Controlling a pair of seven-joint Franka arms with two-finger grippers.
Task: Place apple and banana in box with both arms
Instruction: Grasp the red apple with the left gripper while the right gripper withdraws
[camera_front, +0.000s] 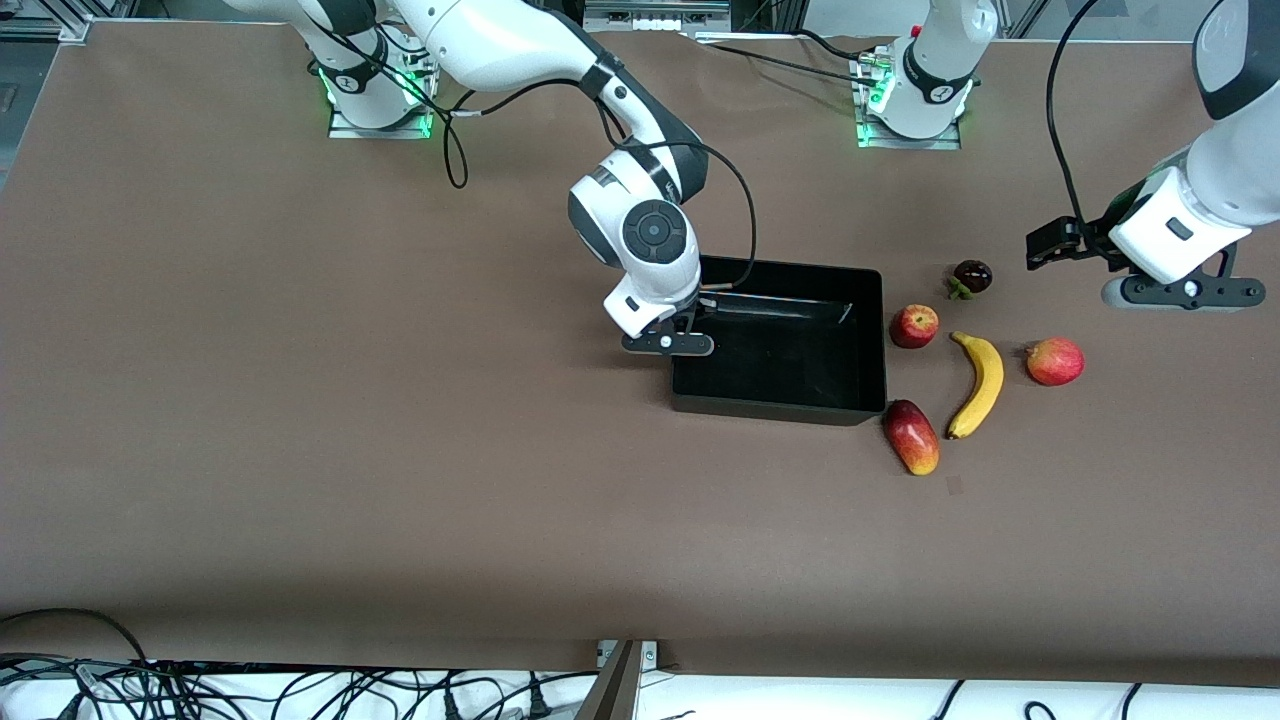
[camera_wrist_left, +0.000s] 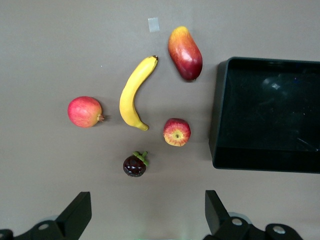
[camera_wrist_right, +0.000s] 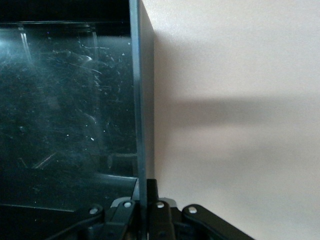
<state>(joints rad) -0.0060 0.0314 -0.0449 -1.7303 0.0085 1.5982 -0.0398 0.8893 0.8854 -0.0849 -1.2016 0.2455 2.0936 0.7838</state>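
Gripping the box (camera_wrist_right: 142, 100) wall, right pincer (camera_wrist_right: 145, 200) shows closest wrist-side.

no readable text, labels or numbers

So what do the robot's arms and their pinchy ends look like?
Both arms are smooth white tubes with dark grey joints and looping black cables. The right arm has a round grey cap. The left end effector and right end effector are black, each with two fingers.

My grippers are black, my arms white with dark joints. The box (camera_front: 780, 406) is glossy black, the banana (camera_front: 979, 384) plain yellow with darker tips. The apple (camera_front: 914, 326) is red, streaked pale yellow.
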